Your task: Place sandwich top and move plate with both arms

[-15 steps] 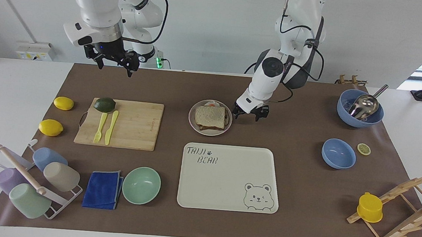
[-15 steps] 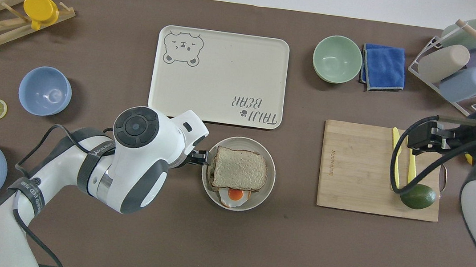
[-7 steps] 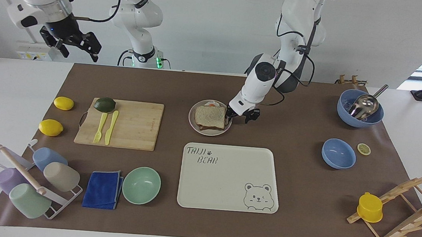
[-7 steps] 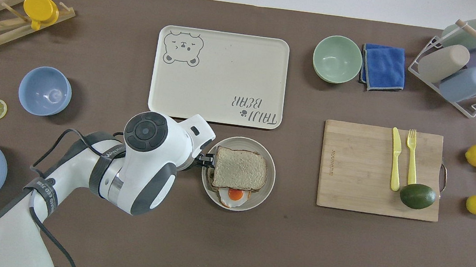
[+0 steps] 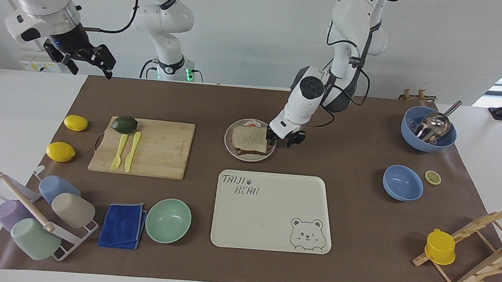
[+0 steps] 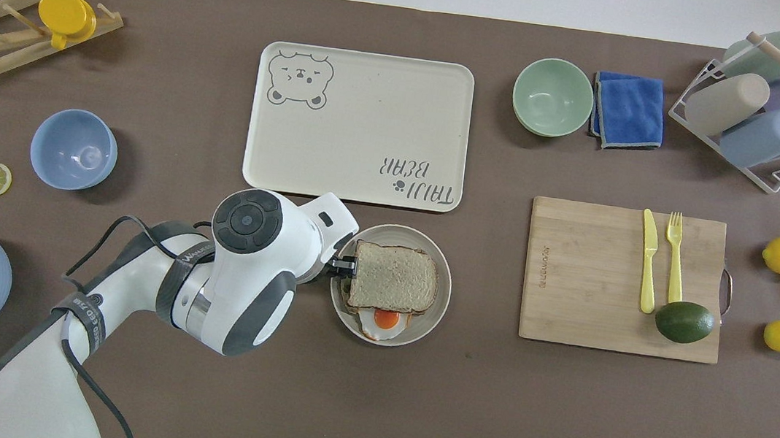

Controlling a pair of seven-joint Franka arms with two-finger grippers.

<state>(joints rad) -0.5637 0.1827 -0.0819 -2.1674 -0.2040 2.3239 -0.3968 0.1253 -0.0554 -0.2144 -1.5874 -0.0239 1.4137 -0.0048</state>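
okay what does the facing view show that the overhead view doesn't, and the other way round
Only the facing view shows the right gripper whole, raised off the right arm's end of the mat, and the left gripper down at the plate's rim with its fingers spread. Only the overhead view shows most of the fried egg sticking out from under the sandwich top, on the side nearer the robots; there the left arm's body hides most of its gripper. Both show the sandwich top on the plate, with the tray farther from the robots.

Left arm low, right arm raised.
My white left arm bends down, its black left gripper (image 5: 283, 138) spread open; my black right gripper (image 5: 88, 58) hangs high, fingers parted.
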